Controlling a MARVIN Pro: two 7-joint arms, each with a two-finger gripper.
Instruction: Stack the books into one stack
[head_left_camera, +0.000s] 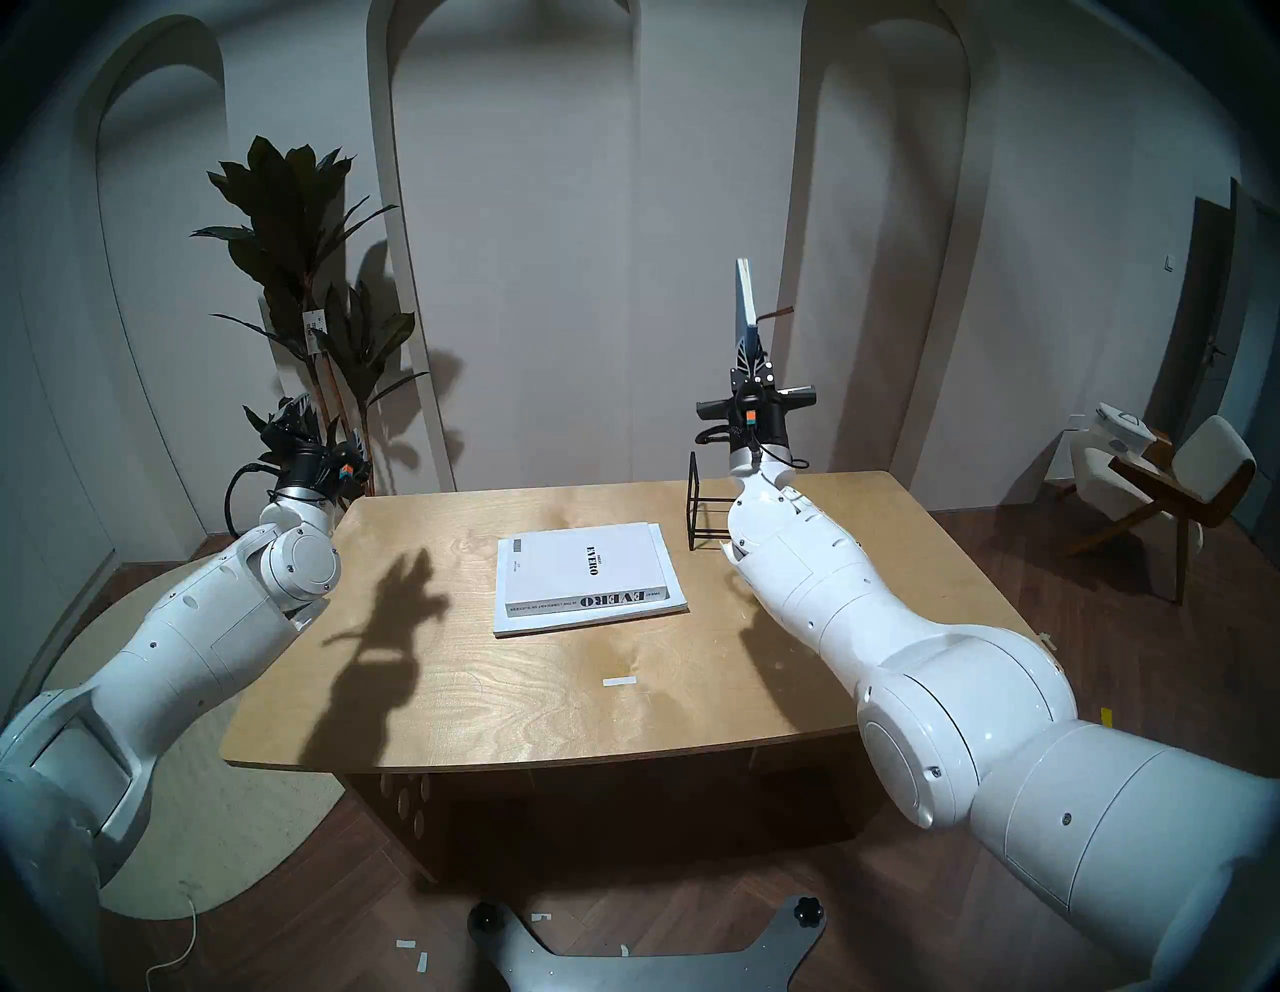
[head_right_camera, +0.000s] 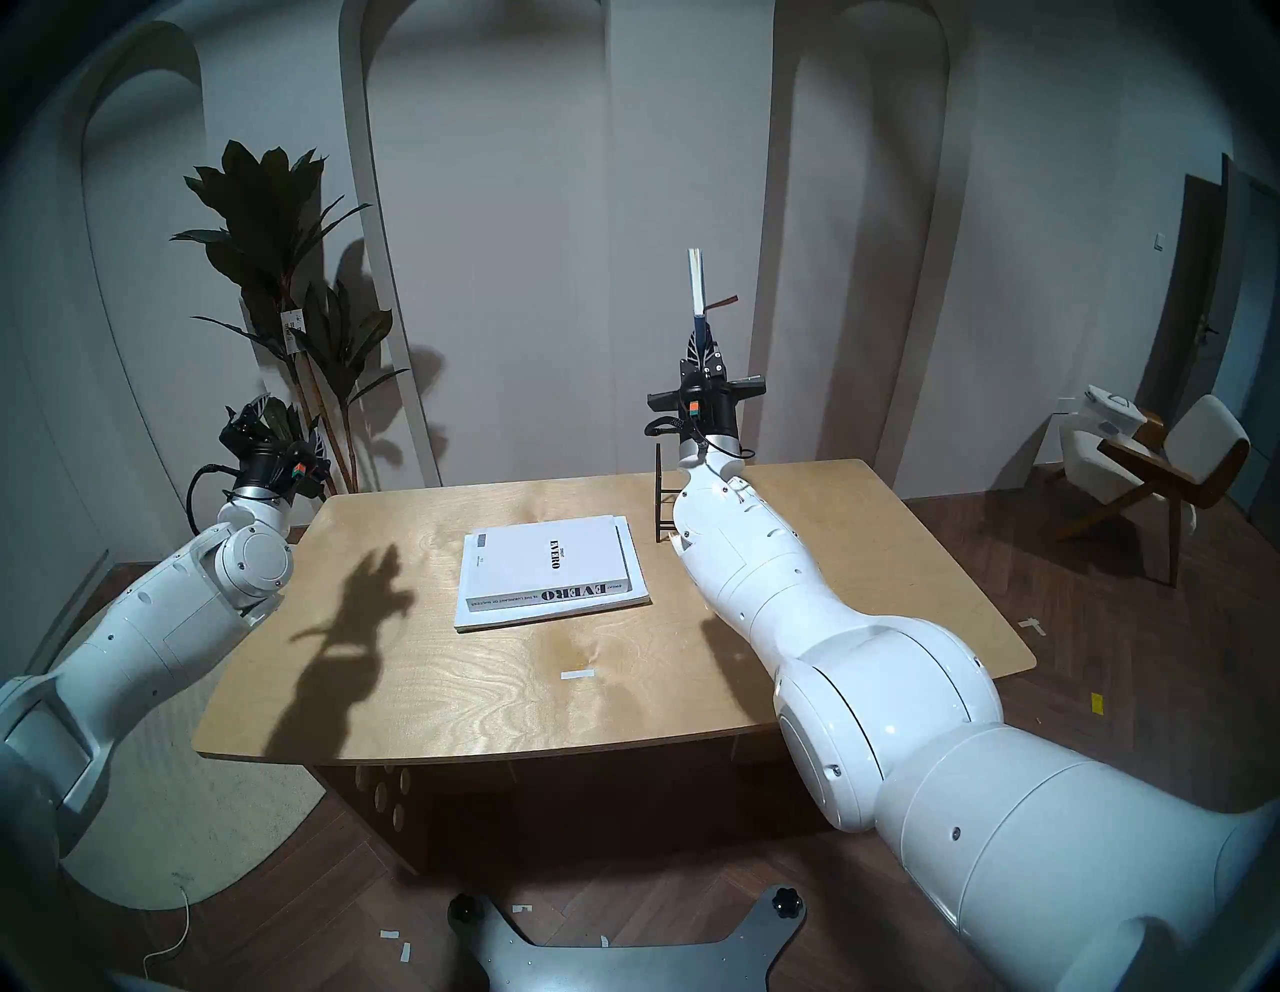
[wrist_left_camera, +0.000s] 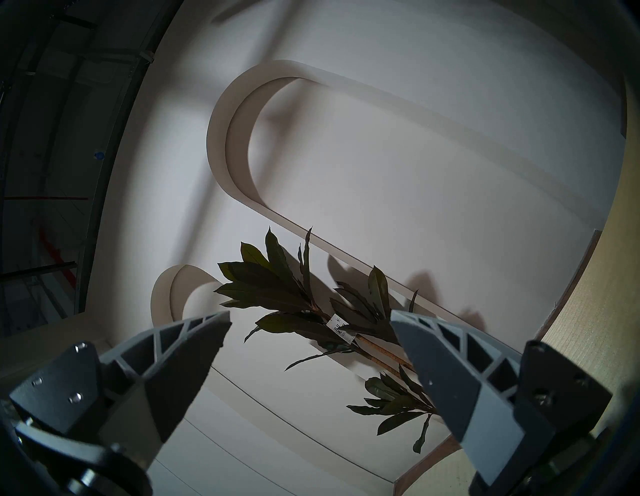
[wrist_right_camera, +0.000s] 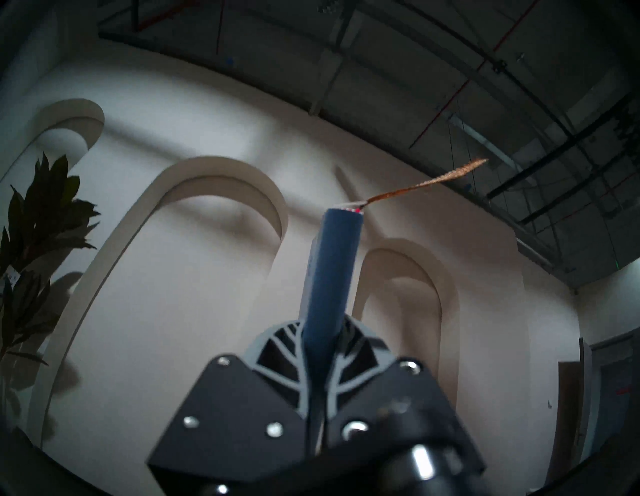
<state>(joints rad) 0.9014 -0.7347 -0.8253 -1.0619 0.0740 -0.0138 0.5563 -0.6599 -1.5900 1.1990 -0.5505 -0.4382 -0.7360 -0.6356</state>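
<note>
The thick white book lettered "EVERO" (head_left_camera: 585, 568) (head_right_camera: 547, 567) lies flat on the thin white booklet (head_left_camera: 596, 620) (head_right_camera: 554, 616) in the middle of the wooden table (head_left_camera: 485, 693). High above the table's far right, my right gripper (head_left_camera: 753, 350) (head_right_camera: 701, 339) (wrist_right_camera: 320, 332) points upward, shut on the blue notebook (head_left_camera: 747, 298) (head_right_camera: 695, 284) (wrist_right_camera: 330, 270). The notebook stands on edge with its brown ribbon (wrist_right_camera: 426, 182) sticking out. My left gripper (head_left_camera: 305, 415) (wrist_left_camera: 311, 322) is open and holds nothing, raised beyond the table's far left corner.
A black wire stand (head_left_camera: 706, 512) (head_right_camera: 663, 499) sits on the table just behind my right forearm. A tall dark-leaved plant (head_left_camera: 305, 277) (wrist_left_camera: 311, 311) stands behind my left gripper. A white tape strip (head_left_camera: 618, 681) marks the table's front. A chair (head_left_camera: 1163, 485) stands at the far right.
</note>
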